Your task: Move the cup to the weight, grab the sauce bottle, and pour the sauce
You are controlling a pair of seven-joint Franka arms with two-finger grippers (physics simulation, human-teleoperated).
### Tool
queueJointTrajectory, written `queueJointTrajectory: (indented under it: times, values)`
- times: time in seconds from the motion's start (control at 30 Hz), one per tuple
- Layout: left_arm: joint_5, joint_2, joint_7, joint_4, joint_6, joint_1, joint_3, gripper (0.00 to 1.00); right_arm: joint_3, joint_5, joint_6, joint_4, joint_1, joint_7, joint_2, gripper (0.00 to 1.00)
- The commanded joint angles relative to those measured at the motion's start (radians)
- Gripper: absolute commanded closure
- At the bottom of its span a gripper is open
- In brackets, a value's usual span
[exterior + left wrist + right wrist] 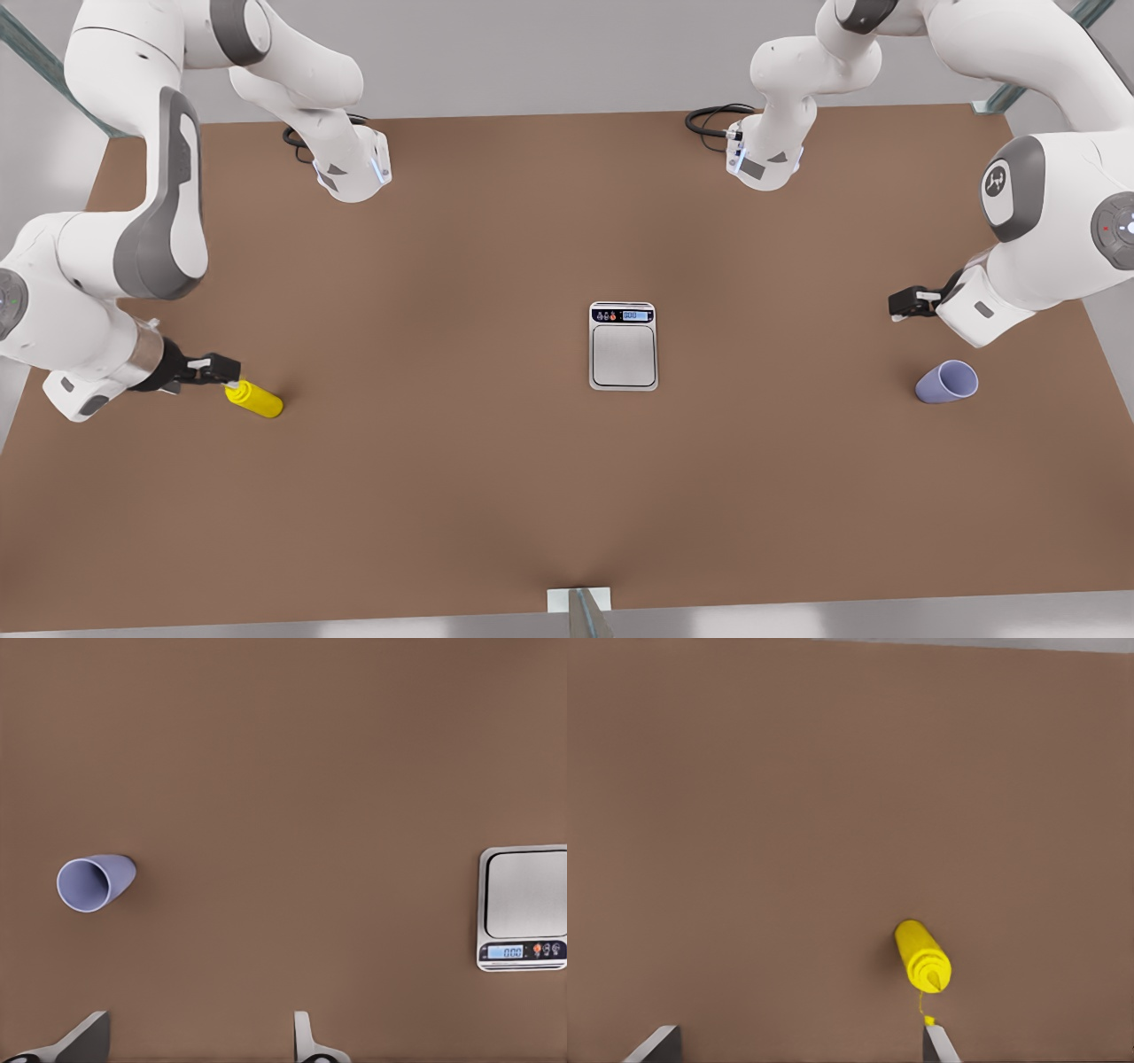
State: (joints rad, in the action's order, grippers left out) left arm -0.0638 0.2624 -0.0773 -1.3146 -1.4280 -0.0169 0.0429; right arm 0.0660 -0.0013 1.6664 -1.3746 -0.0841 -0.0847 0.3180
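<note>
The cup (946, 382) stands upright on the brown tabletop (443, 496), near the edge at the front view's right, its open mouth facing up. In the left wrist view the cup (96, 882) shows its darker inside, well apart from the weight (524, 908).

The weight (624, 346) sits flat near the middle of the tabletop, a little toward the front view's right, with nothing on its steel plate; its lit display strip faces the far edge where the arm bases stand.

The sauce bottle (254, 399) stands upright near the edge at the front view's left, well apart from the weight. Its thin nozzle points up.

The right tool (802, 1043) is spread wide open and holds nothing; one fingertip (940, 1041) is just beside the nozzle tip of the sauce bottle (922, 956).

The left tool (904, 304) hovers over the tabletop near the cup, toward the far edge from it. In its wrist view the left tool (199, 1038) is open wide and holds nothing.
</note>
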Motion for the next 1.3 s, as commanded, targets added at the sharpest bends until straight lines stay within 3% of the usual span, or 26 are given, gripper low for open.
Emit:
queueJointTrajectory:
  times: [0.0,0.17,0.27,0.37,0.63,0.87,1.0,1.03,1.1,1.13,1.17,1.27]
  values:
    - [-0.002,0.0,0.001,0.0,0.0,0.0,0.0,0.0,0.0,-0.002,0.004,-0.003,0.003,0.0,0.001,0.0]
    - [0.007,0.073,-0.038,-0.012,-0.054,-0.012,-0.066,0.0,-0.014,-0.005,0.006,-0.012,0.0,-0.001,0.003,0.0]
    - [0.093,0.08,-0.274,-0.212,-0.31,-0.012,-0.256,0.0,-0.014,-0.003,-0.002,-0.037,-0.011,-0.066,-0.002,0.0]
    - [0.125,0.098,-0.387,-0.333,-0.469,-0.029,-0.33,0.0,-0.009,0.001,-0.01,-0.009,-0.036,-0.204,0.004,0.0]
    - [0.309,0.316,-0.619,-0.304,-0.68,-0.179,-0.341,0.0,-0.011,0.308,-0.083,-0.032,-0.244,-1.055,0.015,0.0]
    - [0.322,0.406,-0.618,-0.253,-0.697,-0.213,-0.341,0.0,-0.011,0.704,-0.166,-0.017,-0.522,-1.946,0.309,0.0]
    - [0.337,0.44,-0.619,-0.242,-0.701,-0.222,-0.341,0.0,-0.005,0.793,-0.307,0.189,-0.614,-2.072,0.622,0.0]
    - [0.355,0.445,-0.619,-0.242,-0.704,-0.222,-0.341,0.08,-0.006,0.791,-0.309,0.23,-0.619,-2.13,0.683,0.0]
    - [0.357,0.46,-0.618,-0.242,-0.703,-0.221,-0.339,0.57,-0.003,0.817,-0.309,0.296,-0.619,-2.152,0.794,0.0]
    - [0.357,0.46,-0.618,-0.244,-0.703,-0.221,-0.339,0.71,0.005,0.831,-0.307,0.296,-0.615,-2.182,0.814,0.0]
    - [0.357,0.462,-0.618,-0.244,-0.703,-0.221,-0.337,0.79,0.014,0.844,-0.307,0.298,-0.612,-2.187,0.832,0.0]
    - [0.372,0.469,-0.613,-0.244,-0.7,-0.219,-0.333,0.79,0.067,0.851,-0.33,0.286,-0.612,-2.238,0.848,0.0]
